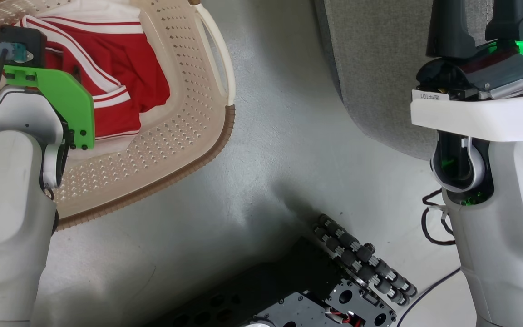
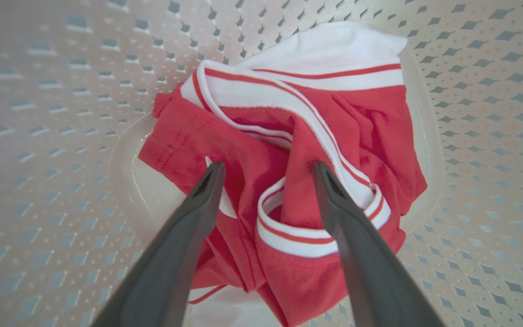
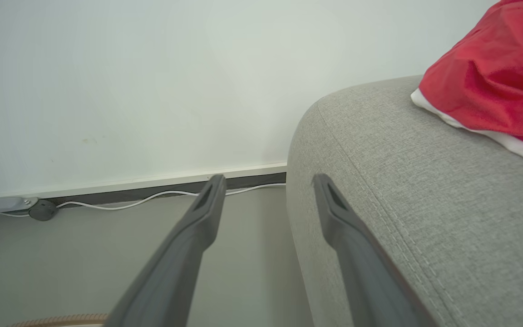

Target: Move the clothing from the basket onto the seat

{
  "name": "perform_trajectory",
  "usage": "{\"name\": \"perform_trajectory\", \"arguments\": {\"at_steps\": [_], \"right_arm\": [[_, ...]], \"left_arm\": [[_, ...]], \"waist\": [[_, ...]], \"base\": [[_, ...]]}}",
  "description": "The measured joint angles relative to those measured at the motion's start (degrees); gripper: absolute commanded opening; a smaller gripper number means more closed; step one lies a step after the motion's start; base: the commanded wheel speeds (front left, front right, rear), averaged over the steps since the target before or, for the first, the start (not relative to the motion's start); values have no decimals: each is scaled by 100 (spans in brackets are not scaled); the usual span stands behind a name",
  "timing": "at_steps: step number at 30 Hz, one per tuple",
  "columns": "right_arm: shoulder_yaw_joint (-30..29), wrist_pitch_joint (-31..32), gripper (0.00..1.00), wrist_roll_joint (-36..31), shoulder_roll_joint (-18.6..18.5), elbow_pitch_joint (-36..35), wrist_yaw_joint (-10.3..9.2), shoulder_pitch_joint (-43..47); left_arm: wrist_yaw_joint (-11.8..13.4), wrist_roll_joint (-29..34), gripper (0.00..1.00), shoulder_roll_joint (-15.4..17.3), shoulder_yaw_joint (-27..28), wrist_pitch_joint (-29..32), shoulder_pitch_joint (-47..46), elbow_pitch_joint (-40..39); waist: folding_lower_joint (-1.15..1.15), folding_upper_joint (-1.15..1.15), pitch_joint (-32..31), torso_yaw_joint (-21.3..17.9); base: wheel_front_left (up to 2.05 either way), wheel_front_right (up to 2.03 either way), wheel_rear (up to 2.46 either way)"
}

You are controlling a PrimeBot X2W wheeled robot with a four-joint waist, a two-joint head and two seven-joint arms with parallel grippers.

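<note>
Grey floor [image 1: 266, 150] | basket [image 1: 189, 136] at far left, red clothing [image 2: 357, 131] bunched in its bottom | left hand [image 2: 268, 167] open, fingers straddling a fold of that clothing, contact unclear | right hand [image 3: 268, 178] open and empty, beside the sofa [image 3: 402, 190] corner at right | another red garment [image 3: 493, 81] lies on the sofa

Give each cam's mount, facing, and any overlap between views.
Head view: on the head, looking down at floor between basket and sofa; both forearms, right gripper.
Left wrist view: left wrist, looking down into basket at clothing; open left gripper.
Right wrist view: right wrist, looking past sofa's edge at wall; open right gripper.
Shared: head and left wrist views both show basket and clothing.
</note>
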Motion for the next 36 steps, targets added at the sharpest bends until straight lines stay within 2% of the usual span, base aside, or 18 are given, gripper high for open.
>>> {"name": "perform_trajectory", "arguments": {"at_steps": [26, 28, 29, 30, 31, 32, 36], "right_arm": [[20, 0, 100, -85, 1, 0, -38, 66], [20, 0, 100, -100, 1, 0, -37, 66], [20, 0, 100, -116, 1, 0, -37, 66], [20, 0, 100, -125, 1, 0, -37, 66], [19, 0, 100, -126, 1, 0, -36, 66], [18, 0, 100, -126, 1, 1, -36, 66], [16, 0, 100, -126, 1, 10, -36, 65]], "left_arm": [[-38, -242, 100, -144, 8, 158, 9, 506], [-135, -337, 100, -163, -10, 159, 11, 548], [-140, -347, 90, -167, -15, 158, 11, 557], [-157, -355, 45, -174, -24, 158, 12, 566], [-203, -360, 20, -176, -44, 158, 12, 580], [-246, -364, 0, -183, -59, 156, 14, 589], [-325, -424, 0, -225, -104, 145, 29, 608]], "waist": [[0, 0, 103, 83], [0, 0, 109, 95], [0, 0, 110, 97], [0, 0, 110, 98], [0, 0, 110, 99], [0, 0, 110, 99], [0, 0, 102, 93]], "base": [[0, 0, 0], [0, 0, 0], [0, 0, 0], [0, 0, 0], [0, 0, 0], [0, 0, 0], [0, 0, 0]]}}
